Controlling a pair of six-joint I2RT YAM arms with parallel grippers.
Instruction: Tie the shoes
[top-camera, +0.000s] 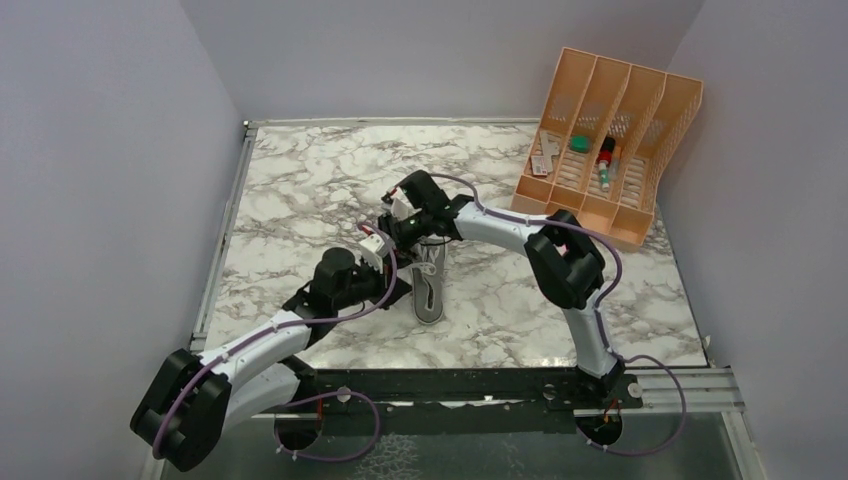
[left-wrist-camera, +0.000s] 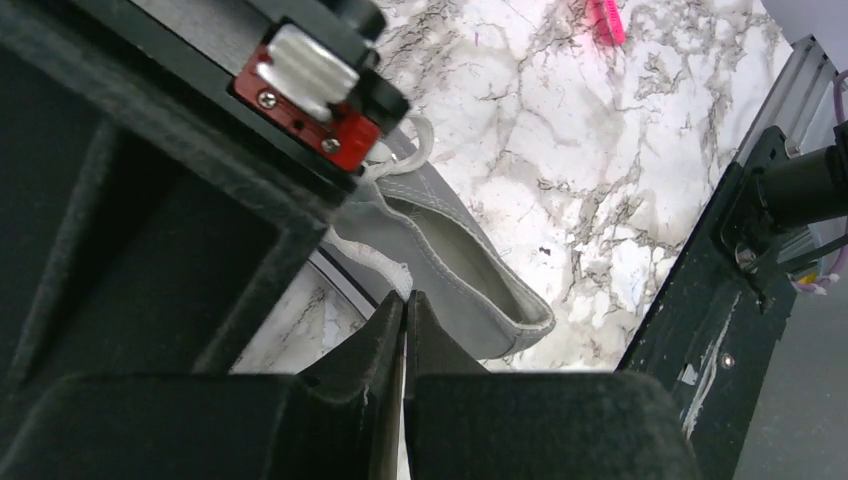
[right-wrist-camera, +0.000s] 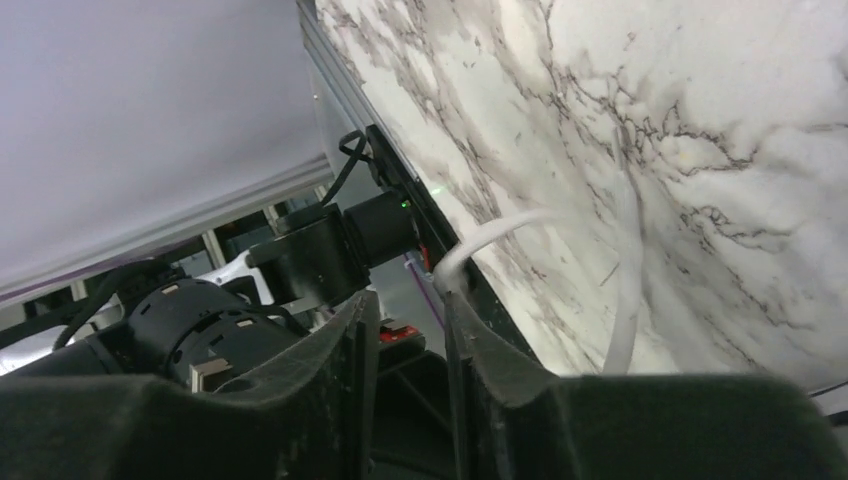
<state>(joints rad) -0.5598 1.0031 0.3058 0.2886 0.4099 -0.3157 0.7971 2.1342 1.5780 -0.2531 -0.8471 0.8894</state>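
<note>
No bow is seen on the shoe (top-camera: 430, 290); tying is judged unfinished. The left tool (left-wrist-camera: 403, 298) is closed, possibly pinching lace (left-wrist-camera: 385, 272); the right tool (right-wrist-camera: 408, 305) is parted.

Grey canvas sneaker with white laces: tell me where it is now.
In the top view, the grey canvas sneaker lies near the marble table's middle, just right of the left gripper and left of the peach slotted organizer.
</note>
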